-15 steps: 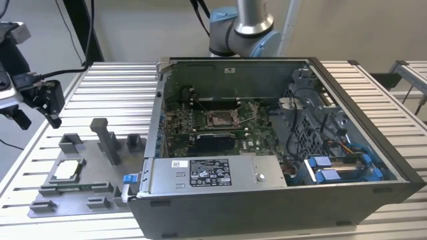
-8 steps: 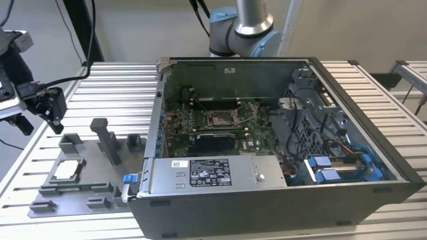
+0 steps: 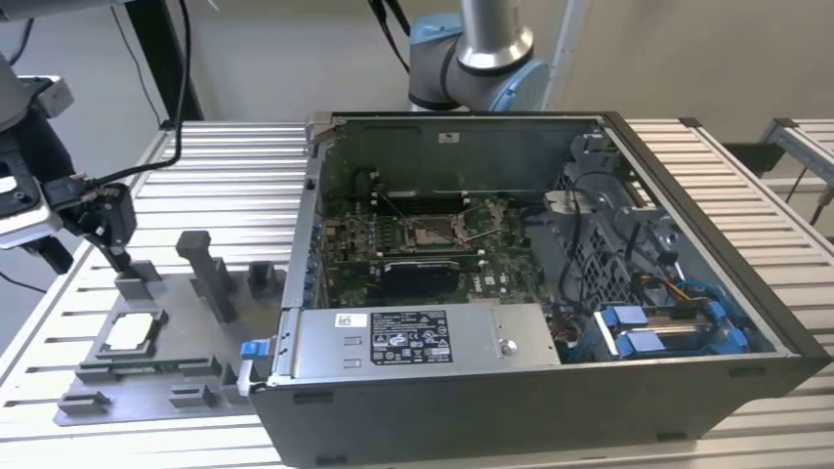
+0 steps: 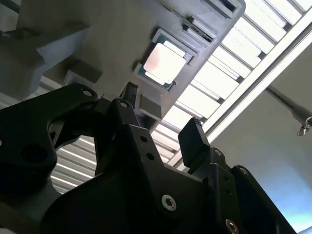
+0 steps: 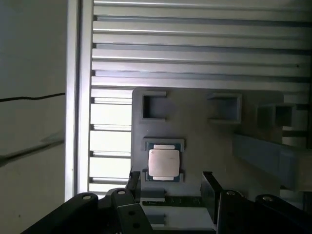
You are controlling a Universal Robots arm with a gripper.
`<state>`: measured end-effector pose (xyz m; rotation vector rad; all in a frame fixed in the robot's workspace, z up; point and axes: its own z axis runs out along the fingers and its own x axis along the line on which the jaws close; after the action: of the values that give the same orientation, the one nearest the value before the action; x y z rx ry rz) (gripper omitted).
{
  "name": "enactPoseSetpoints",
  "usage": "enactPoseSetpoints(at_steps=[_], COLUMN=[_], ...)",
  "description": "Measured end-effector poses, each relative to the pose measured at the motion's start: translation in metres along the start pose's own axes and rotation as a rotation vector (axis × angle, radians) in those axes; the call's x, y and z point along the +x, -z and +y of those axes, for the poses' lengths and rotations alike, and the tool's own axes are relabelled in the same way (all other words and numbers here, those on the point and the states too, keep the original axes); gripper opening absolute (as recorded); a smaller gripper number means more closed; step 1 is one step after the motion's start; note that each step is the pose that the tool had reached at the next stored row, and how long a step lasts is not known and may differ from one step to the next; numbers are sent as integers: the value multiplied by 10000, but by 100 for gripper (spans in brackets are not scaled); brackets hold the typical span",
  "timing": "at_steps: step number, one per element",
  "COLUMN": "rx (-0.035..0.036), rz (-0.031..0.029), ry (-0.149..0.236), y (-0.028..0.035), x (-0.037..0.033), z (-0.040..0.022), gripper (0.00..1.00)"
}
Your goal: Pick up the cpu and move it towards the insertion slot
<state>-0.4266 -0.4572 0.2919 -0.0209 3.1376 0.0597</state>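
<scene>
View of the pick-up stage. My tool [image 3: 120,256] hung over the grey fixture tray [image 3: 183,344] at the exterior view's left, on the slatted tabletop [image 3: 234,166]; its two fingers stood apart with nothing between them, as both wrist views showed [image 5: 170,183] [image 4: 161,117].

The cpu [image 3: 131,332] lay flat in its square recess in the tray, silvery face up; in the first wrist view the cpu [image 5: 163,163] sat just beyond the fingertips, roughly in line with the gap between them, and I could not tell whether the tips were level with it or above it; no contact was visible.

The insertion slot [image 3: 431,232] lay on the green motherboard [image 3: 495,278] inside the opened computer case [image 3: 521,410], well apart from the tray and toward the exterior view's right; its metal frame enclosed a dark centre.

Progress, as I judged it: early; the tool had been brought near the chip, but the grasp was not yet made, the cpu not yet lifted, and the whole carry to the slot remained.
</scene>
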Motion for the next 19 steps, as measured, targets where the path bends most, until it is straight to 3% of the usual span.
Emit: enactPoseSetpoints(at_steps=[19], rx=[0], rz=[-49], ry=[1], y=[-346], x=[31], z=[-37], gripper=[100])
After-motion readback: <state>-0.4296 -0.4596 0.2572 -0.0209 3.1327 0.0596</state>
